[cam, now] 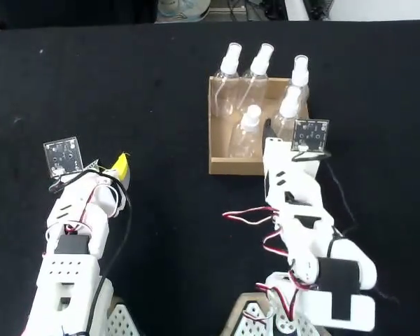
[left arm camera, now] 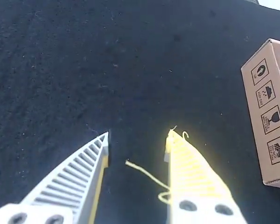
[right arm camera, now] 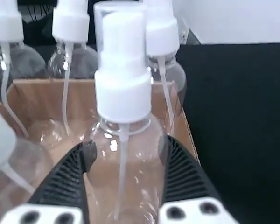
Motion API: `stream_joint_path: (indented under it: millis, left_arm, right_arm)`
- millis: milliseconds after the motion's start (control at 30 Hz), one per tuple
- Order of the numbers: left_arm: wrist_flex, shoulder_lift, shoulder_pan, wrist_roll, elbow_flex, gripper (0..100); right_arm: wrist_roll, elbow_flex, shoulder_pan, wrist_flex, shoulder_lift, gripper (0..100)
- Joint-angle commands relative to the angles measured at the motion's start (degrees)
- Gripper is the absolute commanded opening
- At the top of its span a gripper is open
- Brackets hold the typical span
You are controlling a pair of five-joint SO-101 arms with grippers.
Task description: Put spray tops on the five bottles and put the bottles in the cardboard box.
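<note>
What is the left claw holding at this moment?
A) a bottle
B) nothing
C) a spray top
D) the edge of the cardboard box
B: the left claw is open over the black table, grips nothing, and is well apart from the cardboard box.

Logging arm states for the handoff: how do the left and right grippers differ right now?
The left gripper has one white and one yellow finger; the right gripper has black ones. The left is open on nothing over the bare black table; the right grips a capped spray bottle inside the cardboard box. Both have ribbed fingers.
</note>
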Motion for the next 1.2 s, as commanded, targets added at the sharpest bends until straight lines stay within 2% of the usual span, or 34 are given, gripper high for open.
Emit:
stream_joint_path:
  millis: [0, 400, 600, 1167]
  left_arm:
    - [-1.32, -0.79, -0.13, 0.62, -0.75, 19]
    - [-1.32, -0.79, -0.13, 0.62, -0.92, 19]
    - [-1.32, -0.79, -0.13, 0.62, -0.84, 19]
    - [-1.32, -0.79, -0.13, 0.62, -0.92, 19]
  right_arm:
    - [0.00, -2.86, 1.05, -1.67, -0.22, 1.1]
    - [0.00, -2.59, 0.97, -1.76, 0.22, 1.8]
    - [0.00, -2.24, 0.70, -1.76, 0.22, 13.3]
    - [-0.09, -0.31, 0.00, -1.67, -0.31, 13.8]
